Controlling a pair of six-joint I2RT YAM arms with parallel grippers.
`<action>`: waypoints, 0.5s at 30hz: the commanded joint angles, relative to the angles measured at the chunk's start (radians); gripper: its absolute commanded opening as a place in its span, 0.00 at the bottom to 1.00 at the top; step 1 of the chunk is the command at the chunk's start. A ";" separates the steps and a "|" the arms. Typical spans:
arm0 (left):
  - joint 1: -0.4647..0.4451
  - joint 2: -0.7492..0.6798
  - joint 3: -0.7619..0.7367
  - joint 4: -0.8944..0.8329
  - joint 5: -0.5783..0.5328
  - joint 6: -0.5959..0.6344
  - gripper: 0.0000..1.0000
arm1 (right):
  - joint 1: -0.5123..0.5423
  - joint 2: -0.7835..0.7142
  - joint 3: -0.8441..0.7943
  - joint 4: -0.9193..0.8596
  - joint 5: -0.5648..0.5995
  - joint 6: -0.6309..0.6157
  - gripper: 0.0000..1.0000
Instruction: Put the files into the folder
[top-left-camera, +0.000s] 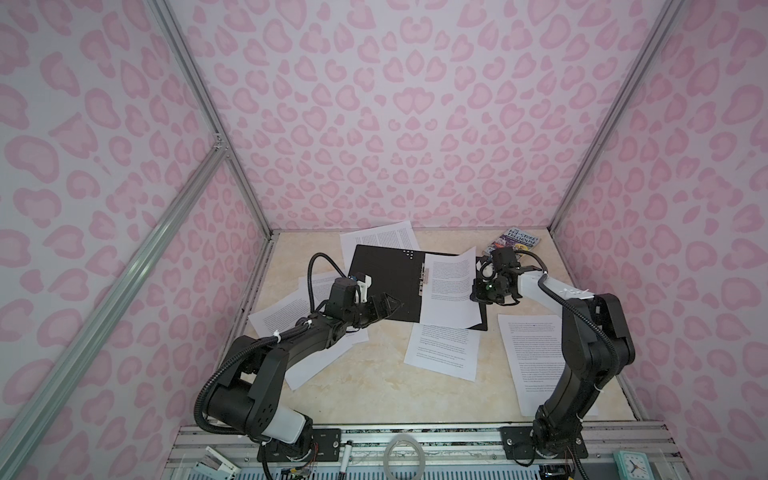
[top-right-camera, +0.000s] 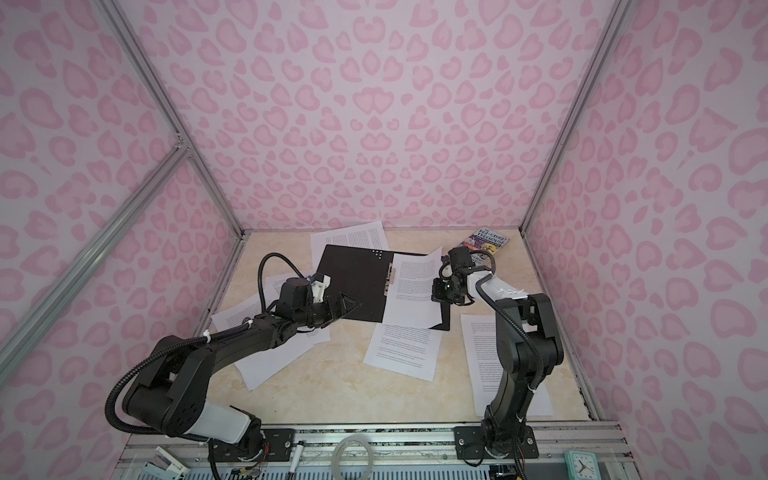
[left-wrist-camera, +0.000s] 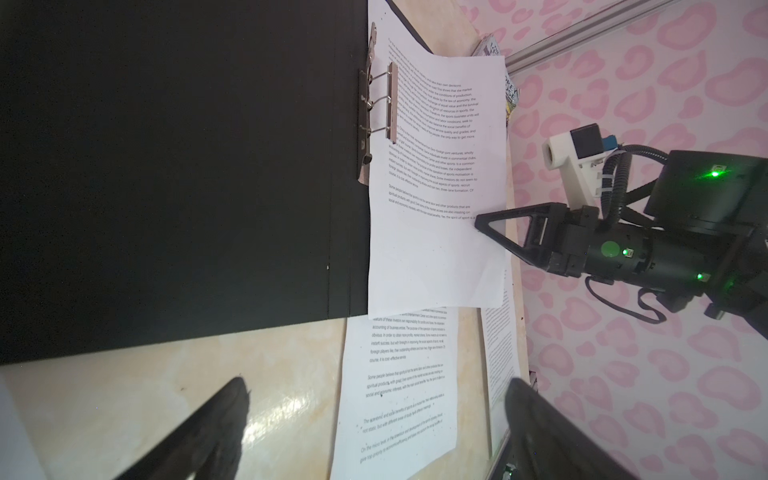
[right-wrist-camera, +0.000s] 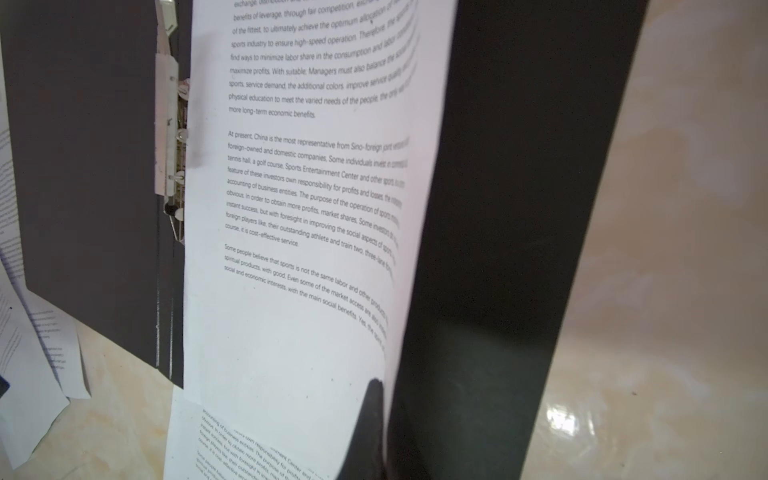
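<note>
The folder (top-left-camera: 386, 274) lies open in the middle back of the table, black inside up, with its metal clip (top-left-camera: 424, 278) along the spine. One of the files (top-left-camera: 449, 286), a printed white sheet, rests on its right half. My right gripper (top-left-camera: 475, 296) is shut on that sheet's right edge (right-wrist-camera: 291, 332), which curls up off the black cover (right-wrist-camera: 498, 249). My left gripper (top-left-camera: 388, 305) hovers open at the folder's near left corner with nothing between its fingers (left-wrist-camera: 224, 415). Other loose files (top-left-camera: 530, 353) lie in front (top-left-camera: 442, 351), to the left (top-left-camera: 291, 316), behind (top-left-camera: 378, 239) and under the right arm.
A small colourful book (top-left-camera: 519, 243) lies at the back right corner, just behind the right wrist. Pink patterned walls with aluminium posts close in three sides of the table. The front rail (top-left-camera: 415, 436) carries a tape roll (top-left-camera: 405, 457) and a clock (top-left-camera: 631, 465).
</note>
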 joint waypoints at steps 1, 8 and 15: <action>0.000 0.006 0.009 0.044 0.012 -0.002 0.97 | -0.001 0.009 -0.007 0.027 -0.015 0.020 0.00; 0.000 0.011 0.011 0.044 0.012 -0.002 0.97 | -0.005 0.015 -0.006 0.038 -0.021 0.031 0.00; -0.001 0.019 0.012 0.044 0.012 -0.003 0.97 | -0.008 0.027 0.005 0.035 -0.031 0.028 0.00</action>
